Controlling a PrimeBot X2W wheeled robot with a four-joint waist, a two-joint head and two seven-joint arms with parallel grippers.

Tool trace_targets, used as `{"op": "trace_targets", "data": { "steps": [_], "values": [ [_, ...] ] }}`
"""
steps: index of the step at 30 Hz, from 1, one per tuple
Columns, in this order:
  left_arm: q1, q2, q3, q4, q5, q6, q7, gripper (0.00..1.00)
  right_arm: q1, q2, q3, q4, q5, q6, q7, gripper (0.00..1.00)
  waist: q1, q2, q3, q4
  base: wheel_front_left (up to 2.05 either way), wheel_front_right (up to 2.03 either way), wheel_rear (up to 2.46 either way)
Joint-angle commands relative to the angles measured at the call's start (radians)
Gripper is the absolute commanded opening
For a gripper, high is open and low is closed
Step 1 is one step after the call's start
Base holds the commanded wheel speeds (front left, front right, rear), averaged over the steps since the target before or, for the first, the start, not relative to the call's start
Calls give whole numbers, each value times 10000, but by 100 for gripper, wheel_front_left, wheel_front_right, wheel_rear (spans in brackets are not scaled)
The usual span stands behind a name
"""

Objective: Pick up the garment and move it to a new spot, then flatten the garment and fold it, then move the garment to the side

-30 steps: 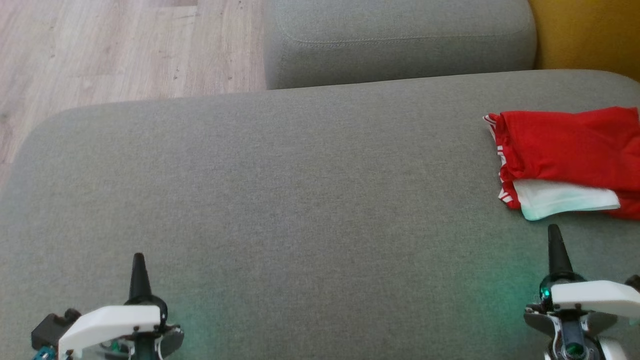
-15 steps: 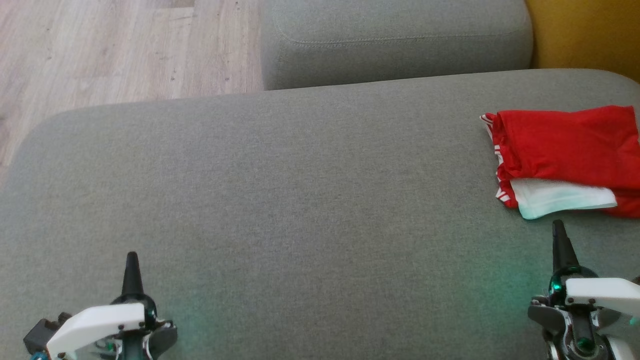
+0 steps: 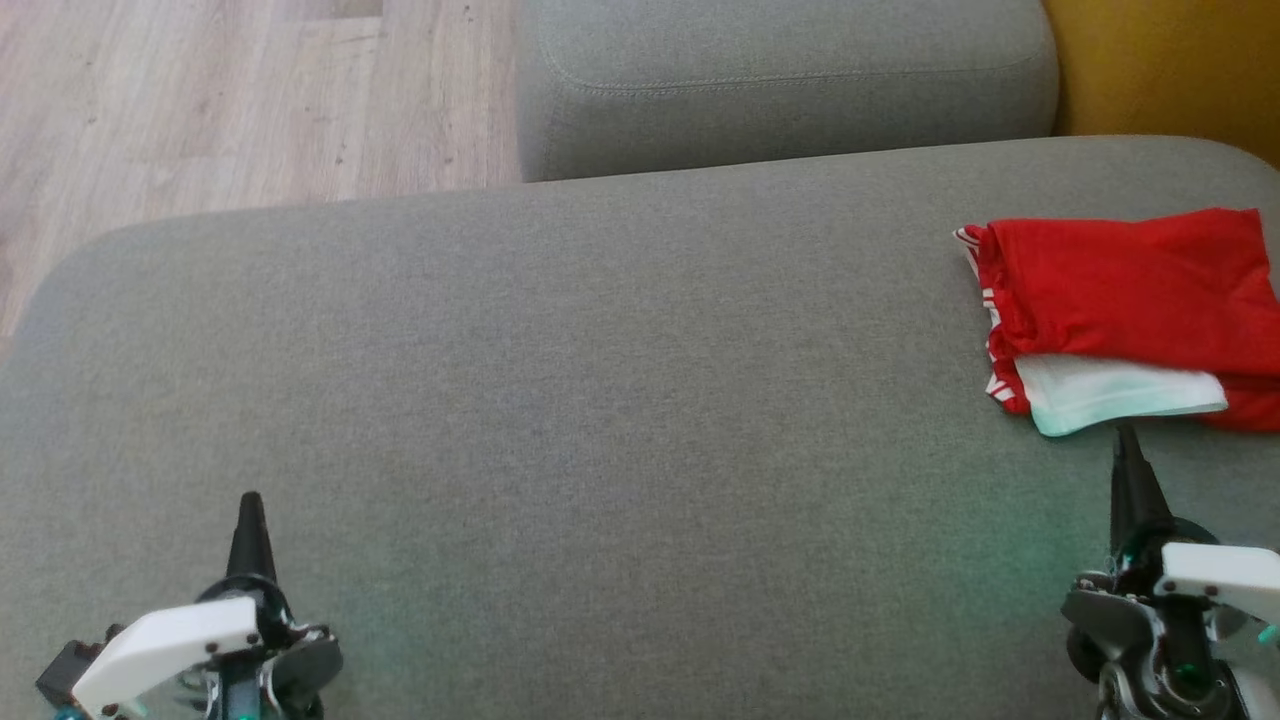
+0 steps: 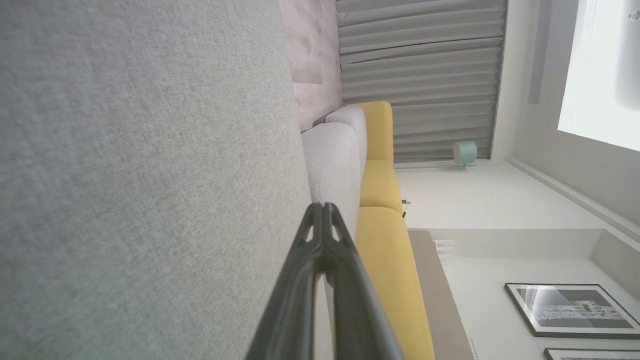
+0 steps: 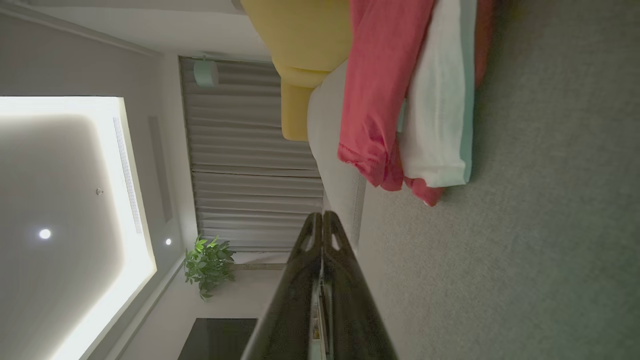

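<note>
The red-and-white garment (image 3: 1130, 290) lies at the right end of the grey sofa cushion (image 3: 600, 400), its long axis crosswise, straight ahead of and just beyond my closed, empty right end effector (image 3: 1127, 455), and well apart from my closed left end effector (image 3: 248, 510).

Left of the garment (image 3: 1130, 285), the grey seat (image 3: 600, 400) lies bare all the way across, with wide room to pass. Behind the garment a yellow sofa (image 3: 1170, 70) rises; behind and left of it a grey cushion (image 3: 780, 80) walls the seat's far edge. Just in front of the garment stands the right tool (image 3: 1127, 440), fingers together, leaving a narrow gap.
</note>
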Motion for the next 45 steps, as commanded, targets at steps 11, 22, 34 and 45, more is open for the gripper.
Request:
{"op": "trace_targets", "data": {
  "steps": [11,22,34,45],
  "values": [
    [-534,47,496,-407,-716,-159,230,0,-554,-61,96,-406,906,-7,238,0,0,0,-4,-31,0,0,0],
    [-534,47,496,-407,-717,-159,230,0,-554,-61,96,-406,905,-7,238,0,0,0,-4,-31,0,0,0],
    [-534,47,496,-408,-717,-159,230,0,-554,-60,95,-406,904,-7,239,0,0,0,-4,-31,0,0,0],
    [-534,47,496,-408,-717,-159,230,0,-554,-60,94,-406,904,-7,239,0,0,0,-4,-31,0,0,0]
  ]
}}
